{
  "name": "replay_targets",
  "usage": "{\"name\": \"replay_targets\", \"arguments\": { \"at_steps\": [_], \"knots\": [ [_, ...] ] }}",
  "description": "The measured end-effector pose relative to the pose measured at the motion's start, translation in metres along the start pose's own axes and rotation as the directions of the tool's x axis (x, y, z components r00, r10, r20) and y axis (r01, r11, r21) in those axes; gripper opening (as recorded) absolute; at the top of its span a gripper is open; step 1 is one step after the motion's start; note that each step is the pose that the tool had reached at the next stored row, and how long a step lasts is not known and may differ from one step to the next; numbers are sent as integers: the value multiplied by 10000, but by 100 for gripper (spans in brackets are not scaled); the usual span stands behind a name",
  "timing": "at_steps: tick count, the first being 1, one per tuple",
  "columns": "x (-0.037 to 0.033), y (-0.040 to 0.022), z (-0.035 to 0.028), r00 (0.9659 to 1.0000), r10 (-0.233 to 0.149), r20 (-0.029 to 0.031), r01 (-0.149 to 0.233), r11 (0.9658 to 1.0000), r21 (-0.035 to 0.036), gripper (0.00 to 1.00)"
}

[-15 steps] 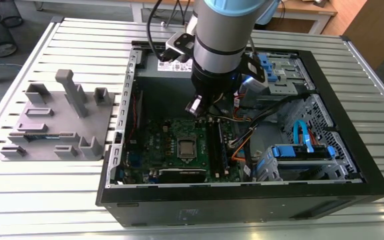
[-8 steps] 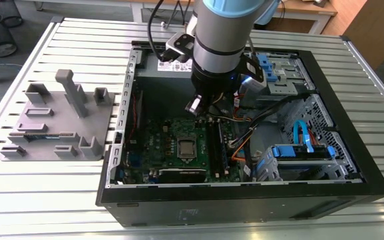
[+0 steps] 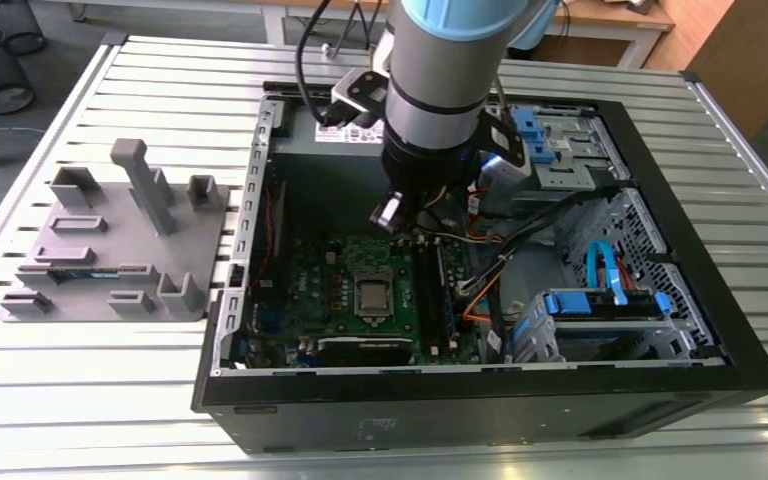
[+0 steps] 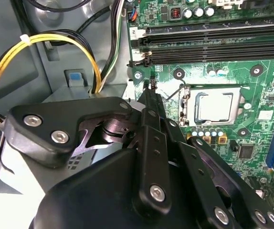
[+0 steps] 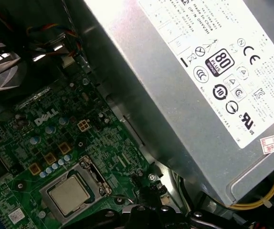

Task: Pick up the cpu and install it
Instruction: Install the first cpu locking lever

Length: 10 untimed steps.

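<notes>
One cpu point(image 4: 214, 106) sits in its socket; fingers point(image 4: 152, 93) pressed together (empty) just beside it

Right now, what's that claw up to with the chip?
Claw shut, empty, above the motherboard. Cpu seated in its socket, apart from claw. Yellow cables off to the side.

Even overhead light, bright on the slatted counter point(image 3: 117, 400). Case interior point(image 3: 317, 190) sits in shade. The power supply label point(image 5: 213, 52) is legible in the first wrist view. The hand point(image 4: 149, 90) close to the lens reads soft
</notes>
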<state>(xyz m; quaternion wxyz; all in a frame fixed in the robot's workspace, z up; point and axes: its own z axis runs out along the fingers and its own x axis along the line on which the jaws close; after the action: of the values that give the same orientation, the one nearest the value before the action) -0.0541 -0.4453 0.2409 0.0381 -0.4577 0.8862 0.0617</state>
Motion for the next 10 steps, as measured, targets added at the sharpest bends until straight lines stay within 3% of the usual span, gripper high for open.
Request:
{"name": "replay_targets", "arguments": {
  "at_steps": [10],
  "knots": [
    [57,18,9,10000,-13,-64,13,10000,39,11]
  ]
}}
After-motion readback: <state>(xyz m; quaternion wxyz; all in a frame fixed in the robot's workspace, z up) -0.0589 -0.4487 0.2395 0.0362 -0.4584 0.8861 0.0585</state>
